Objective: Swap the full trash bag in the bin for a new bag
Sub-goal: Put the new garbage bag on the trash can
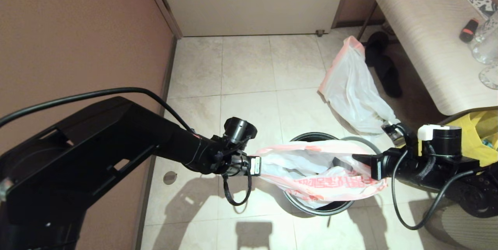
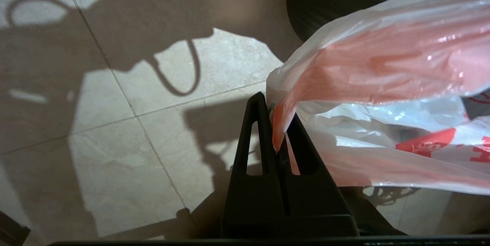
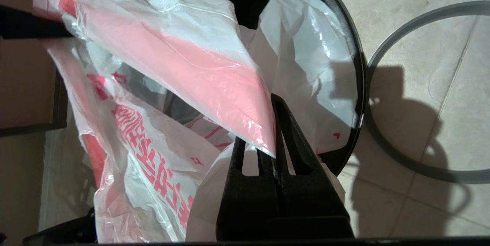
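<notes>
The old trash bag (image 1: pixel 311 164), white with red characters and a pink rim, hangs stretched over the black bin (image 1: pixel 311 137) between my two grippers. My left gripper (image 1: pixel 260 165) (image 2: pixel 276 123) is shut on the bag's pink rim (image 2: pixel 383 66) at the bin's left side. At the right side, my right gripper (image 1: pixel 339 162) (image 3: pixel 268 135) is shut on the rim (image 3: pixel 183 62) above the bin's mouth (image 3: pixel 358 85). The grey hoop (image 1: pixel 367 145) (image 3: pixel 383 139) lies on the floor next to the bin. The new bag (image 1: pixel 350 90) lies on the tiles behind, to the right.
A pale bench (image 1: pixel 428 28) with glassware stands at the right, black slippers (image 1: pixel 383 67) under it. A yellow bag (image 1: pixel 478 133) hangs behind my right arm. A brown wall (image 1: pixel 78 28) runs along the left and a door (image 1: pixel 249 1) closes the far end.
</notes>
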`<state>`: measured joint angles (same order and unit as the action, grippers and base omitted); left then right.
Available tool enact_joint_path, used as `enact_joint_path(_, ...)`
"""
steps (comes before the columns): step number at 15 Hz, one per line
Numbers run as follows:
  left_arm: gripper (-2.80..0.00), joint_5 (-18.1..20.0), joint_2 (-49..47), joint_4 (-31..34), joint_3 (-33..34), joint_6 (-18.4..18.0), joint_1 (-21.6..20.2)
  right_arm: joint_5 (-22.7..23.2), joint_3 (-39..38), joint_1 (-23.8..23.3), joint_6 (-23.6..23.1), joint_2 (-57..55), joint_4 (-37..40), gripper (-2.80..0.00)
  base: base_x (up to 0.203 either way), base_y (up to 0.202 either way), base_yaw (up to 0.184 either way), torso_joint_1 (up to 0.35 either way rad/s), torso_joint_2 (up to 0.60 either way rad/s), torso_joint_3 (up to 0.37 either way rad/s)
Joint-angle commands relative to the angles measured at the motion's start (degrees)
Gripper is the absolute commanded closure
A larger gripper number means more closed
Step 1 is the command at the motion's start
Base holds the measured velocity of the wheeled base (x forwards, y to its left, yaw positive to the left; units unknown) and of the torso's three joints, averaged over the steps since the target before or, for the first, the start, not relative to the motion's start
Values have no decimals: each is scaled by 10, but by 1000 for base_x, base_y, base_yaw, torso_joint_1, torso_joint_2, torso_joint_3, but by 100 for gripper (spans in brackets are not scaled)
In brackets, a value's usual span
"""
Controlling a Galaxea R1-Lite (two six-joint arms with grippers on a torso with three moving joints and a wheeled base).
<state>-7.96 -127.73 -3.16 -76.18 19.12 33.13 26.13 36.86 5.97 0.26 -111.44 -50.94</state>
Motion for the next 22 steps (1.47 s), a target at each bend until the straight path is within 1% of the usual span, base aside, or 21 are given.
enact_joint_path(1, 0, 0, -15, -4, 12, 2, 1, 3, -13, -6, 8, -62, -64, 0, 0, 0, 0, 0, 0, 0)
enact_joint_path(2, 0, 1, -15, -4, 16, 2, 1, 4, -12, -18, 8, -68, -70, 0, 0, 0, 0, 0, 0, 0)
enact_joint_path(4, 0, 2, -21, -5, 23, 2, 4, 4, -10, -33, -22, -63, -45, 0, 0, 0, 0, 0, 0, 0)
enact_joint_path(7, 0, 2, -46, -18, 24, 3, 11, 2, 11, -44, -75, -55, 61, 0, 0, 0, 0, 0, 0, 0)
enact_joint_path(8, 0, 1, -54, -25, 24, 3, 11, 1, 17, -52, -83, -65, 71, 0, 0, 0, 0, 0, 0, 0)
enact_joint_path(11, 0, 1, -76, -42, 22, 2, 1, 1, 26, -77, -95, -79, 75, 0, 0, 0, 0, 0, 0, 0)
enact_joint_path(13, 0, 0, -87, -57, 19, 2, -2, 0, 29, -77, -106, -100, 75, 0, 0, 0, 0, 0, 0, 0)
enact_joint_path(17, 0, -2, -96, -63, 17, 2, -3, -1, 39, -77, -109, -131, 72, 0, 0, 0, 0, 0, 0, 0)
enact_joint_path(19, 0, -19, -95, -90, 12, 2, -5, -2, 43, -76, -107, -131, 71, 0, 0, 0, 0, 0, 0, 0)
enact_joint_path(20, 0, -26, -95, -101, 4, 4, -10, -7, 44, -76, -109, -137, 69, 0, 0, 0, 0, 0, 0, 0)
enact_joint_path(22, 0, -30, -93, -100, -12, 25, -10, -28, 43, -71, -108, -141, 48, 0, 0, 0, 0, 0, 0, 0)
